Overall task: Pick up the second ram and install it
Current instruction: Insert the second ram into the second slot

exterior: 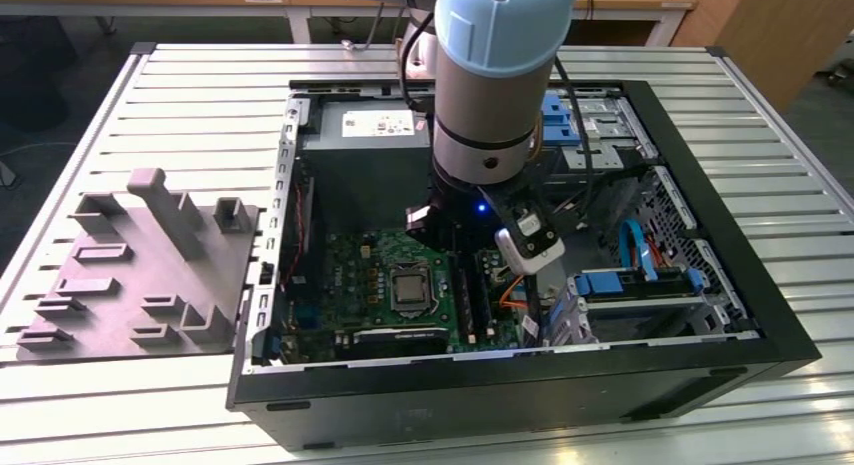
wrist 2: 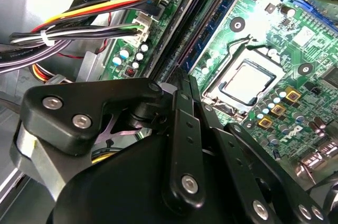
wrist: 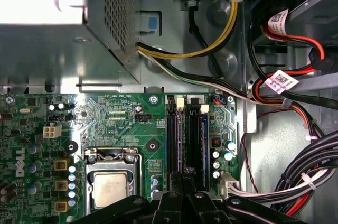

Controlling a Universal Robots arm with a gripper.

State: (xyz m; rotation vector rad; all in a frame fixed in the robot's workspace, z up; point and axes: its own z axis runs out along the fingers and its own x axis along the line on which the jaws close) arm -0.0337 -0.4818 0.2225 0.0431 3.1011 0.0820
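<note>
The gripper [wrist 2: 177, 82] hangs clenched over the second ram [wrist 2: 214, 20], at three o'clock of the CPU socket [exterior: 404, 288] in the exterior view, where skewed pressure could leave one end unseated.

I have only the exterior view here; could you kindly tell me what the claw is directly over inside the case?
Observer: In the first wrist view the claw is over the long black memory sockets, next to the processor socket.
Operator: Thank you. Is any socket filled?
Observer: In the second wrist view a blue-green memory stick appears seated in one socket just beyond the claw.
Operator: Are any cables close by?
Observer: Yes, in the second wrist view a tied bundle of black and white cables runs to a white connector at the board's edge, beside those sockets.
</note>
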